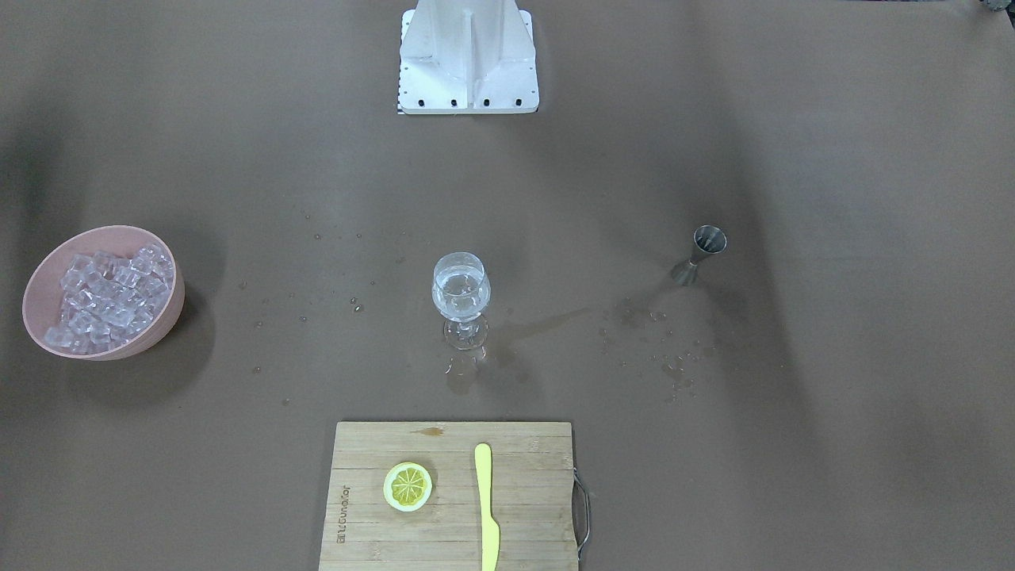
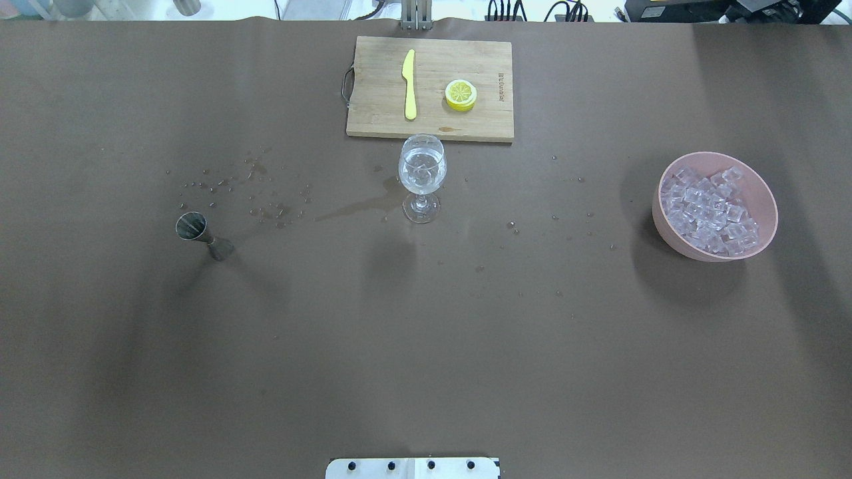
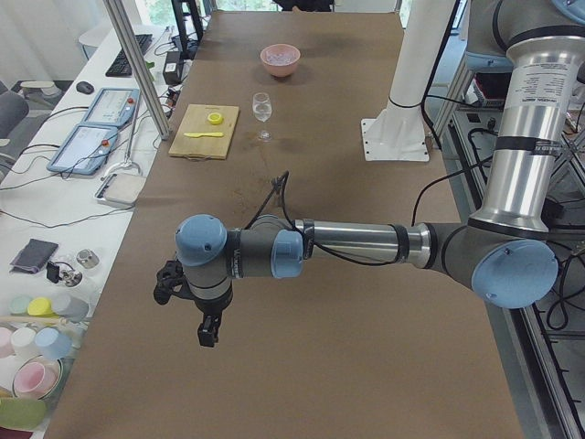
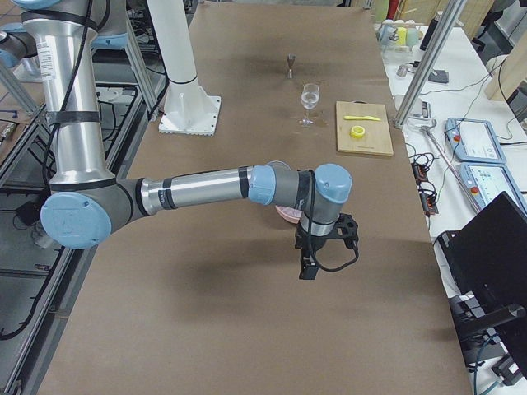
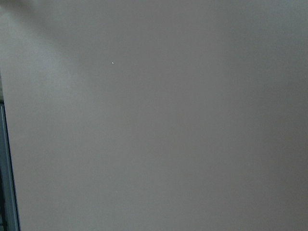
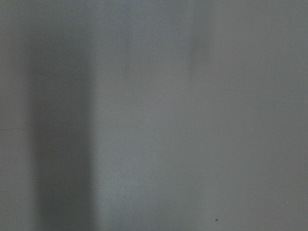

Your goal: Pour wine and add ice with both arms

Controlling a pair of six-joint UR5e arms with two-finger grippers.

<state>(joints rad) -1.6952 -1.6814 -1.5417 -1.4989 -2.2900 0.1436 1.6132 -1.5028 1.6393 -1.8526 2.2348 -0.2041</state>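
A stemmed wine glass (image 1: 461,297) stands upright mid-table and holds clear wine; it also shows in the overhead view (image 2: 422,173). A pink bowl (image 1: 36,317) heaped with ice cubes (image 1: 111,297) stands on my right side (image 2: 765,199). A steel jigger (image 2: 203,236) stands upright on my left side. My left gripper (image 3: 208,334) hangs over the table's left end, far from the jigger. My right gripper (image 4: 308,267) hangs near the table's right end, beyond the bowl (image 4: 288,215). Both show only in side views, so I cannot tell whether they are open or shut. The wrist views show only bare table.
A wooden cutting board (image 2: 379,106) at the far edge holds a yellow knife (image 2: 409,83) and a lemon slice (image 2: 460,94). Water drops and a wet streak (image 2: 353,209) lie between jigger and glass. The white pedestal base (image 1: 468,59) stands at my edge.
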